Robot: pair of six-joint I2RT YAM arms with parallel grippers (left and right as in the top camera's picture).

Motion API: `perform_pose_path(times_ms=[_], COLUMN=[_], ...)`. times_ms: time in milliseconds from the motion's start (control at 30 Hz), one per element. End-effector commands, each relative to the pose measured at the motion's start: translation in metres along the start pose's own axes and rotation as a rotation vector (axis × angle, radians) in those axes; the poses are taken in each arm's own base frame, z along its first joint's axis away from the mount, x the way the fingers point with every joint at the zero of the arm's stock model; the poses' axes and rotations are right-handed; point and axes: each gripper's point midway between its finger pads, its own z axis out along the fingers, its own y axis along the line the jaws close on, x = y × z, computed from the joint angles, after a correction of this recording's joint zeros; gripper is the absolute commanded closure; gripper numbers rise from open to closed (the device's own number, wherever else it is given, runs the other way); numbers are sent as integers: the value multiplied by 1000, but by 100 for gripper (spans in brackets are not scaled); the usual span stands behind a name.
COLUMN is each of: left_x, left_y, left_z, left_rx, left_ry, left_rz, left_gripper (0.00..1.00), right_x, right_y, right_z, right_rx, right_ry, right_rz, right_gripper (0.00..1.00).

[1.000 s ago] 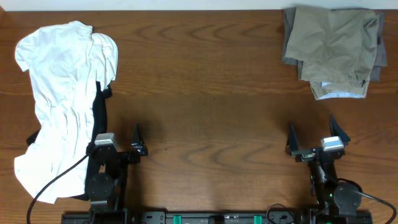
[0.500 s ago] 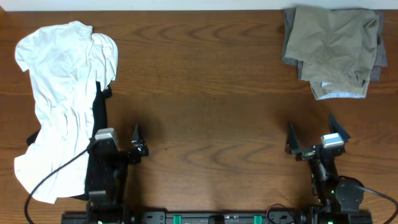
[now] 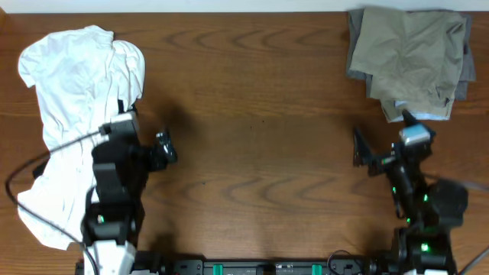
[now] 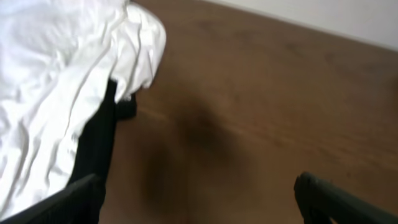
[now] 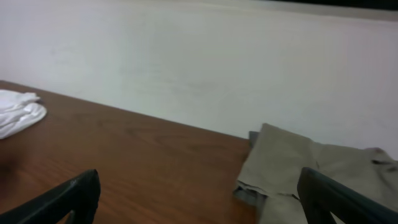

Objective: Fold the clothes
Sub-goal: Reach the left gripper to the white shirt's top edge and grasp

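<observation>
A crumpled white garment (image 3: 76, 99) lies unfolded at the table's left, over a black garment (image 3: 126, 126) that peeks out at its right edge. Both show in the left wrist view, white (image 4: 56, 81) over black (image 4: 93, 143). A folded stack of khaki and grey clothes (image 3: 409, 57) sits at the far right; it shows in the right wrist view (image 5: 311, 168). My left gripper (image 3: 157, 149) is open and empty, just right of the white garment. My right gripper (image 3: 382, 145) is open and empty, just in front of the khaki stack.
Bare brown wooden table (image 3: 252, 99) lies between the two piles. A white wall (image 5: 199, 56) runs behind the far table edge. The arm bases and a black rail (image 3: 252, 267) stand along the front edge.
Both arms have moved away from the front edge toward the far side. The left gripper now sits beside the white garment, the right one near the khaki stack. The clothes have not moved.
</observation>
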Motion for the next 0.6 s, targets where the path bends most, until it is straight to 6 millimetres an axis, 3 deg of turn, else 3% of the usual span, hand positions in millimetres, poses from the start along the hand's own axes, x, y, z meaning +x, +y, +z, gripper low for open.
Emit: perform_pose_path(times_ms=[0,300,567], left_x=[-24,-52,-85], left_y=[-8,-13,-15], left_z=[3,26,46], left_rx=[2,-36,-32], left_ry=[34,221,350], left_rz=[29,56,104], left_gripper=[2,2,2], right_x=[-8,12,32], right_y=[3,1,-11], right_z=[16,69,105], right_rx=[-66,-186,-196], right_ry=[32,265,499], right_rz=[6,124,235], right_gripper=[1,1,1])
